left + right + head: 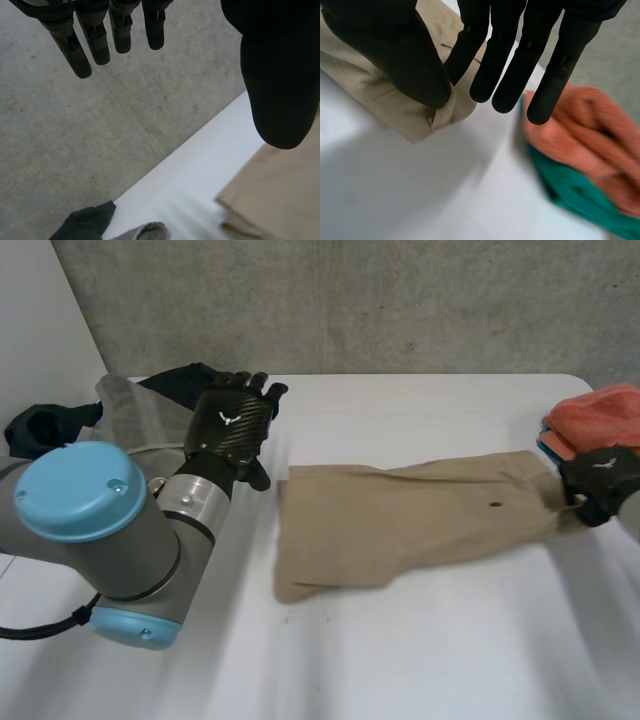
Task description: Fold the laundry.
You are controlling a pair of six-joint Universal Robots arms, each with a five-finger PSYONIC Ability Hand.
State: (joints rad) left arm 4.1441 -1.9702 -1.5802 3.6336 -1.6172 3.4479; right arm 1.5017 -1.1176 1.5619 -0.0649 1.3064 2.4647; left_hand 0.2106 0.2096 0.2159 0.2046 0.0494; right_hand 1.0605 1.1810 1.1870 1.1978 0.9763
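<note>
A tan garment (400,520) lies flat across the middle of the white tabletop (450,640). The right hand (603,480) pinches its right end between thumb and finger, beside an orange cloth (600,412). The left hand (232,425) hovers at its left end, fingers spread, holding nothing.

Grey arm (120,540), light-blue caps (80,490), black carbon-weave left hand (232,425).

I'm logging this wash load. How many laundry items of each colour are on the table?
tan trousers: 1
orange cloth: 1
teal cloth: 1
grey cloth: 1
dark cloth: 1, maybe more
total: 5 at least
</note>
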